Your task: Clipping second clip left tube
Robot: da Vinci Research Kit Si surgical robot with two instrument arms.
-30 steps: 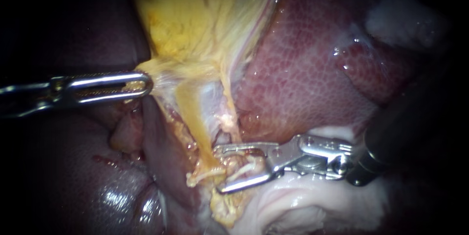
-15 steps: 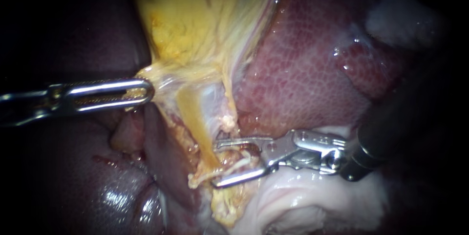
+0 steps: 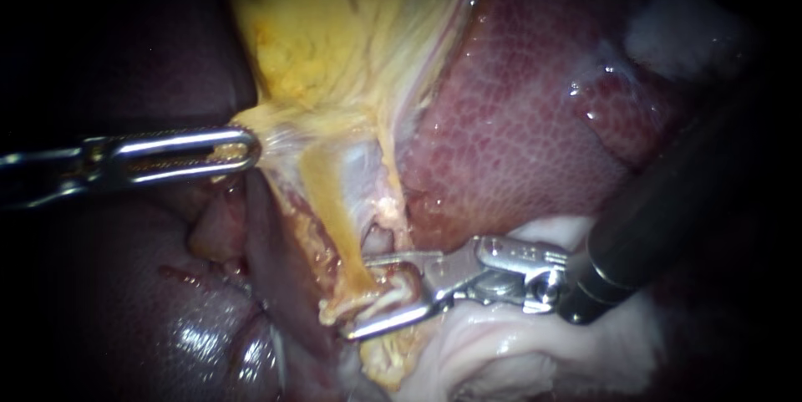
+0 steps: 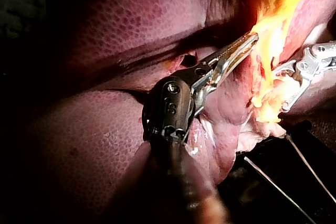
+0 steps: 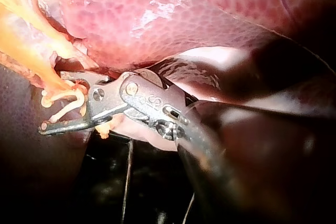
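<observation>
My left instrument (image 3: 247, 150) comes in level from the left, its jaws shut on the yellow neck of the gallbladder (image 3: 334, 34); the left wrist view shows the same hold (image 4: 248, 41). From that neck the yellow left tube (image 3: 330, 210) runs down. My right instrument (image 3: 357, 297) has its jaws open, one on each side of the tube's lower end, with pale strands (image 3: 403, 288) lying between them. In the right wrist view those open jaws (image 5: 52, 100) straddle the same pale strands (image 5: 67, 98). I cannot make out a clip on the tube.
Red mottled liver (image 3: 518, 118) fills the right and the dark lower left. A paler second strand (image 3: 388, 193) runs just right of the yellow tube. White fatty tissue (image 3: 518, 343) lies under my right instrument. Thin pale threads (image 4: 283, 187) show below the tissue.
My right instrument has slid left, so its open jaws now reach further across the tube's lower end. The left instrument keeps its hold, barely shifting.
</observation>
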